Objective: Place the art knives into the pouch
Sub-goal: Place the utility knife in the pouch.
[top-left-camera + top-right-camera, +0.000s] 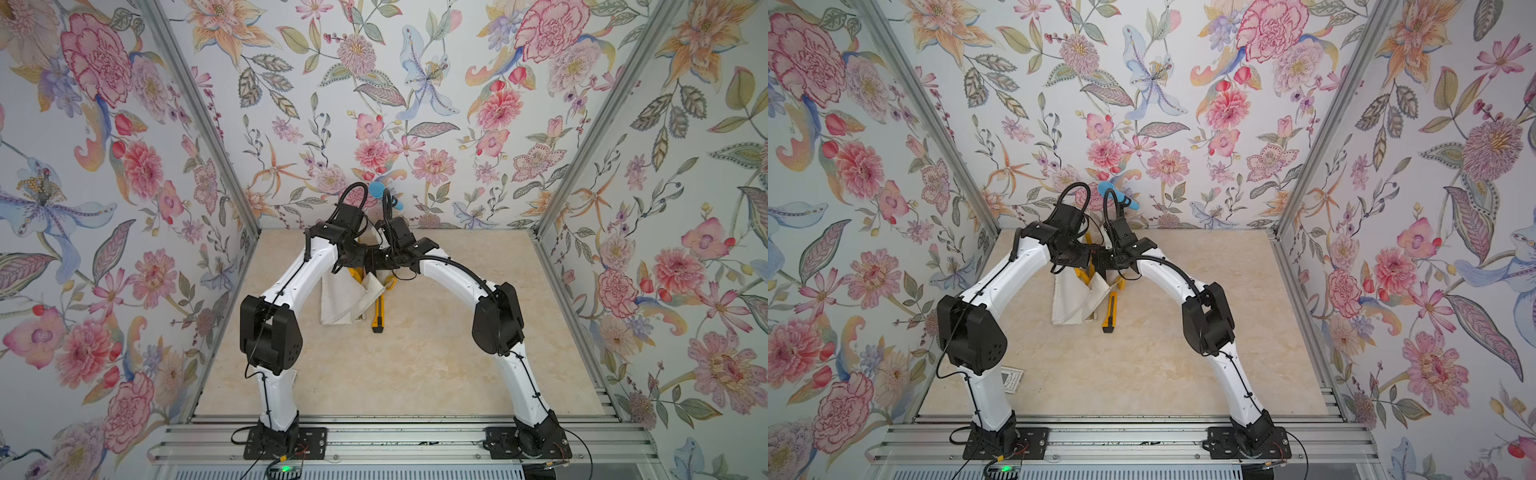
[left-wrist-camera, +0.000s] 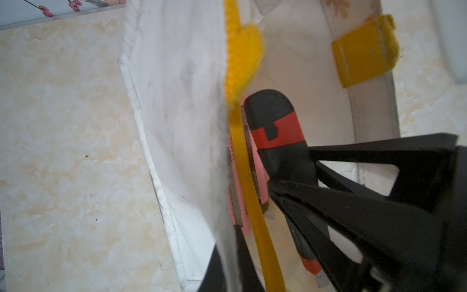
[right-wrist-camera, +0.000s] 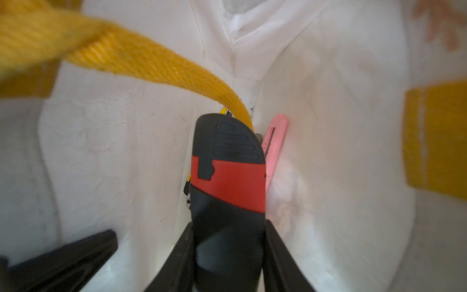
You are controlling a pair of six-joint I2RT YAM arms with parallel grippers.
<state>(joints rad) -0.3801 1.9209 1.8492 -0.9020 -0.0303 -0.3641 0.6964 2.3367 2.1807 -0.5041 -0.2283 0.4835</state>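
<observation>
Inside the open pouch [image 2: 177, 101] mouth, right claw [image 3: 228, 227] grips the red-black art knife [image 3: 227, 161] mid-handle; looks stiff, light, smooth plastic; left claw [image 2: 228, 257] pinches the limp canvas rim.

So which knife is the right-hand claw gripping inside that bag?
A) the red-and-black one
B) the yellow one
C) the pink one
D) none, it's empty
A: in the right wrist view the right gripper is clamped on the red-and-black knife inside the pouch. The pink knife lies loose next to it, and the yellow knife lies beside the pouch on the table.
</observation>
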